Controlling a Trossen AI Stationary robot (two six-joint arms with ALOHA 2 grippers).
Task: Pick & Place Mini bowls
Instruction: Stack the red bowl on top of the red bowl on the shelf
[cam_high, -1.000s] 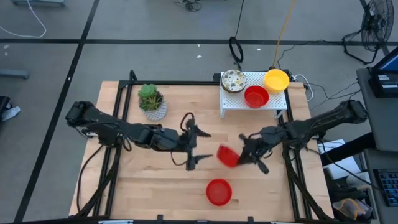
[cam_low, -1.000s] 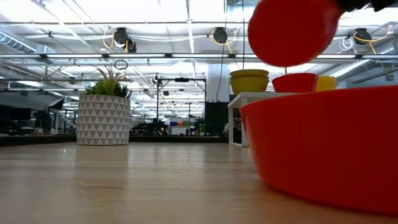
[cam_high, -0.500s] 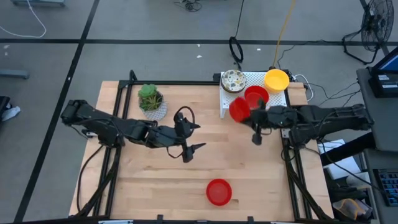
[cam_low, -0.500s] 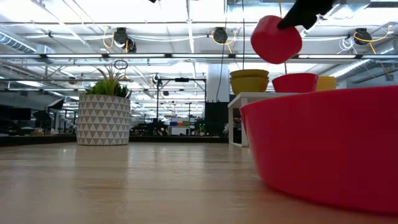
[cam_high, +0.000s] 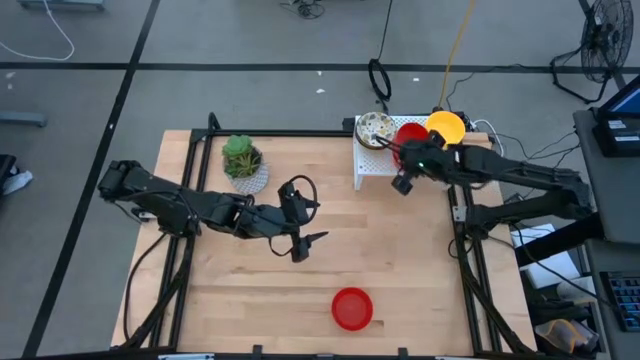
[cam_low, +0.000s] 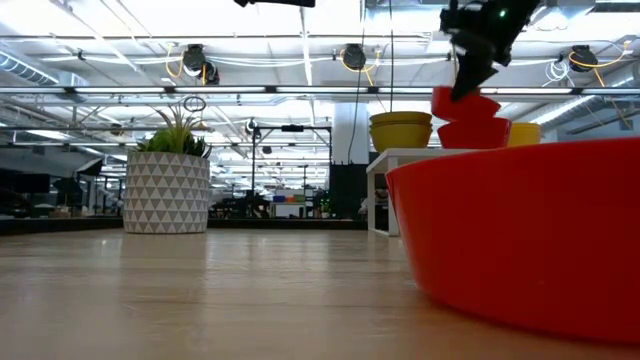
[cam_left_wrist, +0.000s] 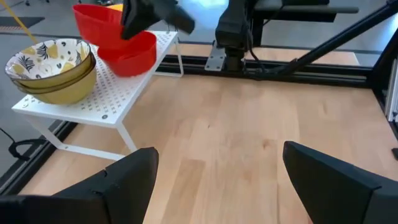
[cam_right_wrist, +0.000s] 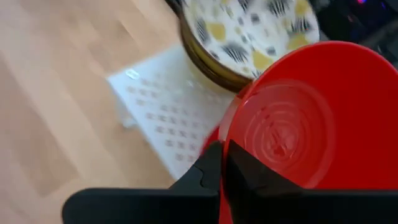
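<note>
One red bowl (cam_left_wrist: 96, 25) hangs tilted in my right gripper (cam_high: 405, 170), fingers pinched on its rim, right over a second red bowl (cam_left_wrist: 130, 53) on the white rack (cam_left_wrist: 102, 99). Speckled bowl (cam_left_wrist: 46, 56) sits stacked on yellow ones beside it. My left gripper (cam_high: 298, 232) waits mid-table, fingers spread.

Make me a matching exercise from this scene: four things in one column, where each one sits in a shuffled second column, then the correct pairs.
Things:
1. patterned bowl
2. lone red bowl
3. potted plant
4. red bowl in the right gripper

Places:
A. on the bare table near its front edge
B. over the other red bowl on the white rack
C. on the table's far left part
D. top of the stack at the rack's left end

Pairs: 1-D, 2-A, 3-C, 4-B
</note>
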